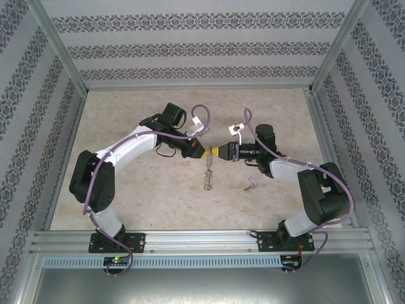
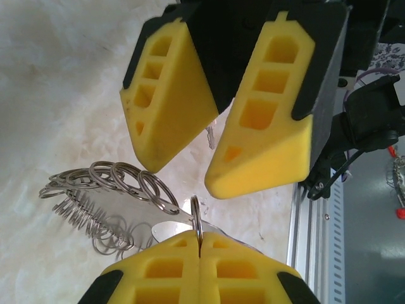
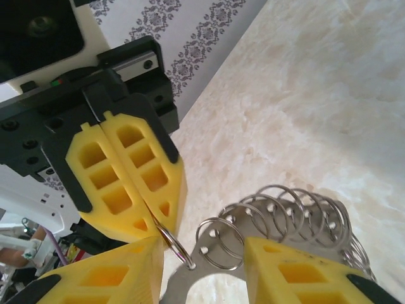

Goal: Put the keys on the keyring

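White-and-black arms carry purple cables and yellow hollow-celled fingers.

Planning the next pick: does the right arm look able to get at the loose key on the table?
Probably yes. The key lies uncovered on the table near the right arm, and the right tool is open at the keyring, which the left tool pinches.

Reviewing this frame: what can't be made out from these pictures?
- Top view: the key is too small to show its shape or hole.
- Left wrist view: the left claw, shut, hides the lower part of the keyring loop that it pinches.
- Right wrist view: the bottom edge cuts off the right claw and the keyring's flat piece, so contact between them cannot be told.
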Controlling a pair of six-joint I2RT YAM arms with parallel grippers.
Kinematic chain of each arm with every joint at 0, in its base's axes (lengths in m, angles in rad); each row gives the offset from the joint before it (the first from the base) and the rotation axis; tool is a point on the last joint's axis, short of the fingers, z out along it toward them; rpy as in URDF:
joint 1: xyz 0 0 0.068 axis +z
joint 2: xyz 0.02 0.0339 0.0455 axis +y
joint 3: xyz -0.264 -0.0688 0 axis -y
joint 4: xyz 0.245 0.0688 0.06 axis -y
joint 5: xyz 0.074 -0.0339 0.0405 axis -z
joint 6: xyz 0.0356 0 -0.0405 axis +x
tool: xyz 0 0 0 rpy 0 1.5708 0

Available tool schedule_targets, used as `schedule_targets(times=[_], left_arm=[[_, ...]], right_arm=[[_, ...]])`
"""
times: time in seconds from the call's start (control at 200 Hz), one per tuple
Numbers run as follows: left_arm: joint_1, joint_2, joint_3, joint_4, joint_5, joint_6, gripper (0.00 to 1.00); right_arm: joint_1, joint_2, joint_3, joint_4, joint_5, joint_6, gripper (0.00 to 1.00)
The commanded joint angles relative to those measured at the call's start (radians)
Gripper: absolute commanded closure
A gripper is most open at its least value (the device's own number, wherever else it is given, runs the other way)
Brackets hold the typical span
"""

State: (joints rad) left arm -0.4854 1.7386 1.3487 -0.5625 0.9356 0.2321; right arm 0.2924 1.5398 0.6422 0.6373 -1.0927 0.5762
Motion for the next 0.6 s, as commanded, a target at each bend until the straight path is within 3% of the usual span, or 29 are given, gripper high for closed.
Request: schedule_targets(times=[0.0,0.595], left_arm=[[-0.012,0.007,0.022,-0.042,0.038,0.038,1.00],[-0.014,0.021,0.032,-0.023,0.041,0.036,1.00]], right_arm=[[0.011,0.016,0.033,0.057,-0.038,-0.013,0.64],[0.035,-0.003,0.013,0.056,-0.044,-0.002,0.76]])
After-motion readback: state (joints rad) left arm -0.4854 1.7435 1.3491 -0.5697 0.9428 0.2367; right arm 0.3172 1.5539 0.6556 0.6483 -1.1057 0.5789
